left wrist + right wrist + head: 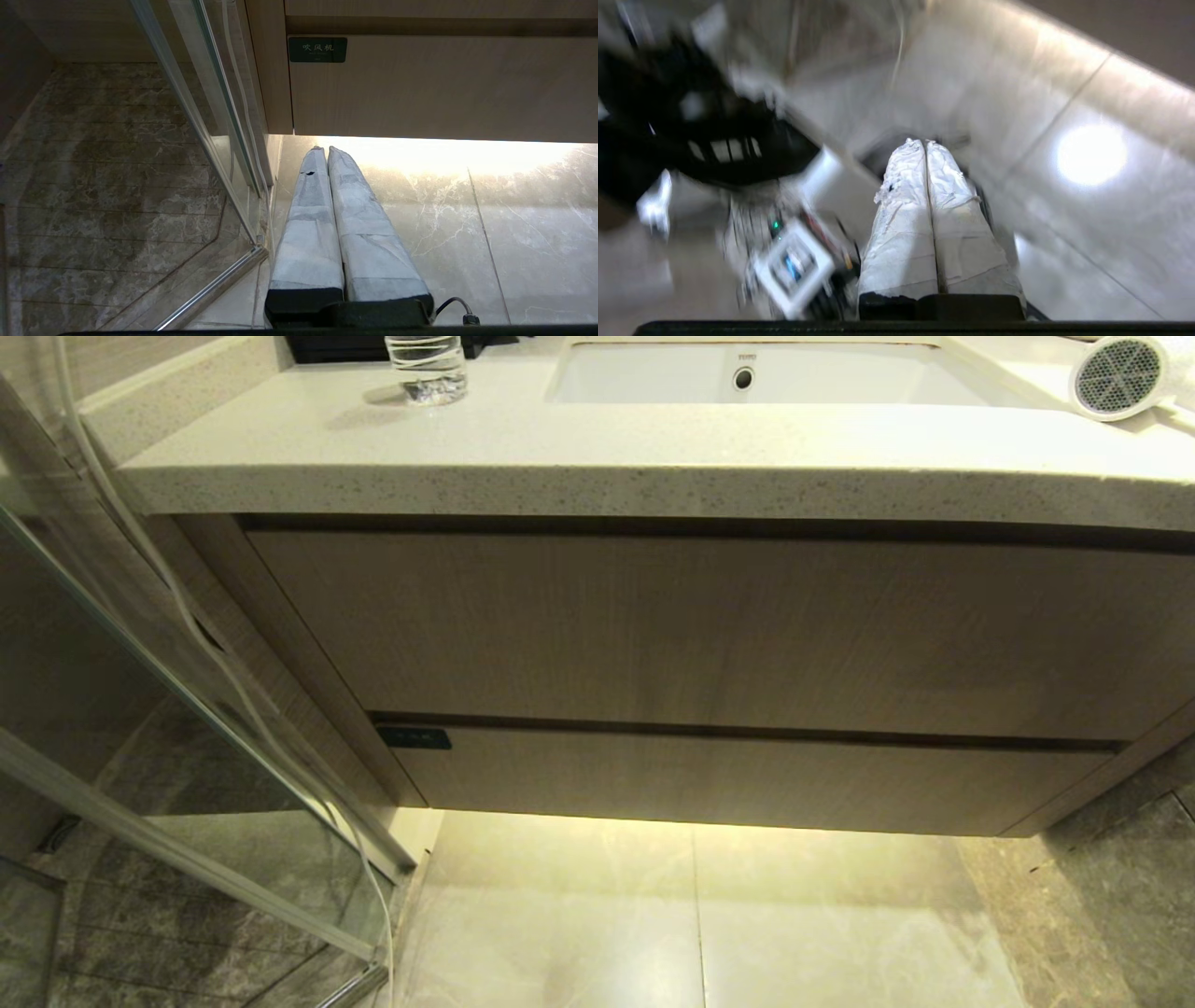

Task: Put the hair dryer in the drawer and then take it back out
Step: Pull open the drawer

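Note:
The white hair dryer (1118, 375) lies on the countertop at the far right, its round mesh grille facing me. The drawer (747, 782) is the lower wood-grain front, pushed in, with a dark green label (414, 738) at its left corner; the label (317, 49) also shows in the left wrist view. Neither arm appears in the head view. My left gripper (323, 149) hangs low in front of the drawer (444, 88), shut and empty. My right gripper (924, 142) is shut and empty too, pointing at the pale floor beside the robot's own base (791, 266).
A clear water bottle (428, 369) stands on the speckled countertop (597, 448) left of the white sink (766, 378). A taller wood-grain front (709, 625) sits above the drawer. A glass shower door (140, 709) with a metal frame stands to the left. Pale floor tiles (700, 915) lie below.

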{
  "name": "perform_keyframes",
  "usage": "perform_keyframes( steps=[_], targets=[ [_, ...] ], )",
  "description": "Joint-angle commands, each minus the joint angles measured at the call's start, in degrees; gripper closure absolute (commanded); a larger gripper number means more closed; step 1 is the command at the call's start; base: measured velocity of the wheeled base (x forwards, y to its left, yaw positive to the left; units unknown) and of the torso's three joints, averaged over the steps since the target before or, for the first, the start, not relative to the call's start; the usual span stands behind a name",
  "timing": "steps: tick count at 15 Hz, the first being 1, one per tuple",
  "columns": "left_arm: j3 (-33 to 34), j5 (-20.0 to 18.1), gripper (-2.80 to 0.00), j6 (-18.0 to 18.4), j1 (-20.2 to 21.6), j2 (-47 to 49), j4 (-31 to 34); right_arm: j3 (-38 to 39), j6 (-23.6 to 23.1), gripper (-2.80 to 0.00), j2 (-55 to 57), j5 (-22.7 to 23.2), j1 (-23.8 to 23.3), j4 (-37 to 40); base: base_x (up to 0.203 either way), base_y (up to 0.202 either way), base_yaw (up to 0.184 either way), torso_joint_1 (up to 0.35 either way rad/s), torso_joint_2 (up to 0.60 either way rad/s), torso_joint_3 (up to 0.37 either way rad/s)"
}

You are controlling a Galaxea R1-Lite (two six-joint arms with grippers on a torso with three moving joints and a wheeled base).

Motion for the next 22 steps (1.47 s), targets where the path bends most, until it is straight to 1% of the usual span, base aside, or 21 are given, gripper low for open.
perform_keyframes(
  steps=[1, 2, 3, 4, 5, 6, 7, 10, 11, 12, 13, 16, 17, 19, 20, 22],
  targets=[
    [0.0, 0.0, 0.00, 0.0, 0.0, 0.0, 0.0, -1.3, -4.3, 0.00, 7.9, -7.8, 6.1, 8.4, 0.000, 0.000, 0.000, 0.000, 0.00, 0.000],
    [0.0, 0.0, 0.00, 0.0, 0.0, 0.0, 0.0, -0.6, -5.3, 0.00, 9.2, -10.5, 7.4, 10.8, 0.000, 0.000, 0.000, 0.000, 0.00, 0.000],
    [0.0, 0.0, 0.00, 0.1, 0.0, 0.0, 0.0, 0.0, -7.7, 0.00, 11.8, -13.8, 8.6, 12.7, 0.000, 0.000, 0.000, 0.000, 0.00, 0.000],
    [0.0, 0.0, 0.00, 0.0, 0.0, 0.0, 0.0, 1.0, -12.3, 0.00, 14.7, -19.9, 9.7, 13.6, 0.000, 0.000, 0.000, 0.000, 0.00, 0.000],
    [0.0, 0.0, 0.00, 0.0, 0.0, 0.0, 0.0, 3.3, -16.2, 0.00, 16.5, -22.8, 10.2, 13.8, 0.000, 0.000, 0.000, 0.000, 0.00, 0.000],
    [0.0, 0.0, 0.00, 0.0, 0.0, 0.0, 0.0, 5.8, -20.1, 0.00, 18.4, -24.5, 10.5, 13.4, 0.000, 0.000, 0.000, 0.000, 0.00, 0.000],
    [0.0, 0.0, 0.00, 0.0, 0.0, 0.0, 0.0, 7.8, -22.7, 0.00, 20.3, -25.1, 10.6, 10.7, 0.000, 0.000, 0.000, 0.000, 0.00, 0.000],
    [0.0, 0.0, 0.00, 0.0, 0.0, 0.0, 0.0, 14.1, -37.1, 0.00, 24.8, -28.7, 10.8, 0.9, 0.000, 0.000, 0.000, 0.000, 0.00, 0.000],
    [0.0, 0.0, 0.00, 0.0, 0.0, 0.0, 0.0, 16.1, -42.5, 0.00, 25.8, -28.8, 10.9, -4.4, 0.000, 0.000, 0.000, 0.000, 0.00, 0.000],
    [0.0, 0.0, 0.00, 0.0, 0.0, 0.0, 0.0, 19.8, -47.5, 0.00, 26.8, -28.6, 10.9, -12.8, 0.000, 0.000, 0.000, 0.000, 0.00, 0.000],
    [0.0, 0.0, 0.00, 0.0, 0.0, 0.0, 0.0, 23.3, -50.3, 0.00, 27.6, -28.3, 11.0, -18.8, 0.000, 0.000, 0.000, 0.000, 0.00, 0.000],
    [0.0, 0.0, 0.00, 0.0, 0.0, 0.0, 0.0, 29.3, -52.0, 0.00, 30.1, -28.0, 11.1, -34.5, 0.000, 0.000, 0.000, 0.000, 0.00, 0.000],
    [0.0, 0.0, 0.00, 0.0, 0.0, 0.0, 0.0, 31.9, -52.0, 0.00, 31.4, -28.0, 11.3, -44.8, 0.000, 0.000, 0.000, 0.000, 0.00, 0.000],
    [0.0, 0.0, 0.00, 0.1, 0.0, 0.0, 0.0, 37.4, -51.9, 0.00, 34.8, -28.1, 12.0, -59.4, 0.000, 0.000, 0.000, 0.000, 0.00, 0.000],
    [0.0, 0.0, 0.00, 0.1, 0.0, 0.0, 0.0, 38.8, -51.8, 0.00, 36.8, -27.9, 12.3, -64.4, 0.000, 0.000, 0.000, 0.000, 0.00, 0.000],
    [0.0, 0.0, 0.00, 0.1, 0.0, 0.0, 0.0, 39.7, -51.6, 0.00, 40.4, -27.9, 12.5, -69.0, 0.000, 0.000, 0.000, 0.000, 0.00, 0.000]
  ],
)
